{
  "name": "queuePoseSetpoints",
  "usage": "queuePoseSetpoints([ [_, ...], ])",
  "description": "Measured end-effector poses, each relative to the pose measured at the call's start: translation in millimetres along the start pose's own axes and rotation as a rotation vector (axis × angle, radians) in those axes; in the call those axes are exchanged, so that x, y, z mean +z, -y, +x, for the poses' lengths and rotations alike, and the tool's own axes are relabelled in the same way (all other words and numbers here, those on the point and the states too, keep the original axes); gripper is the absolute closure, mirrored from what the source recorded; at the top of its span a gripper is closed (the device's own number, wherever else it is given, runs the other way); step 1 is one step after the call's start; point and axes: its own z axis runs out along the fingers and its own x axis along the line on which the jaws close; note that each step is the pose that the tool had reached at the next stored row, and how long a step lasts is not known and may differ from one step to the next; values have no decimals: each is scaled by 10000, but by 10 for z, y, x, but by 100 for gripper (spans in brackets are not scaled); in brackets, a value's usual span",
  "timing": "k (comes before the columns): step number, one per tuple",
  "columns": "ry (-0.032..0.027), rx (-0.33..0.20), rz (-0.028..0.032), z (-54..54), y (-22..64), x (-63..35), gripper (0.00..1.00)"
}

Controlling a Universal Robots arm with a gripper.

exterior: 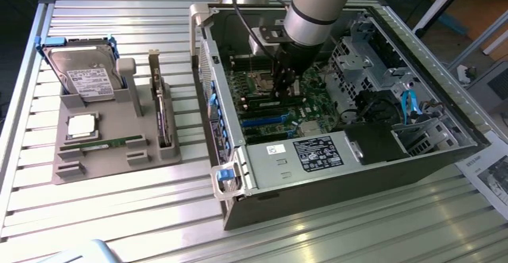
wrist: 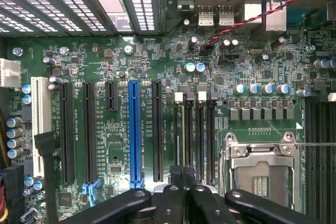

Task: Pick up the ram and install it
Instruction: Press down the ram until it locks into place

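A thin green ram lies flat in a slot near the front of the grey holder, at the exterior view's left, outside the computer. My gripper is far from it, reaching down inside the open computer case over the motherboard. In the wrist view the gripper is shut, its dark fingertips pressed together just above the row of narrow black memory slots beside the empty processor socket. I see nothing between the fingers. Whether a stick sits in the slot right under them I cannot tell.
The holder also carries a hard drive, a square silver processor and an upright expansion card. Inside the case are the power supply, drive cages, blue cables and long black and blue card slots.
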Motion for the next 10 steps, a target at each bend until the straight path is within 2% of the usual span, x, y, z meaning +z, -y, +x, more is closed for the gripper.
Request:
queuePoseSetpoints([
  [1,-29,2,-13,1,0,-28,90],
  [4,-58,3,-19,1,2,-76,90],
  [10,-71,3,-19,-2,4,-146,90],
])
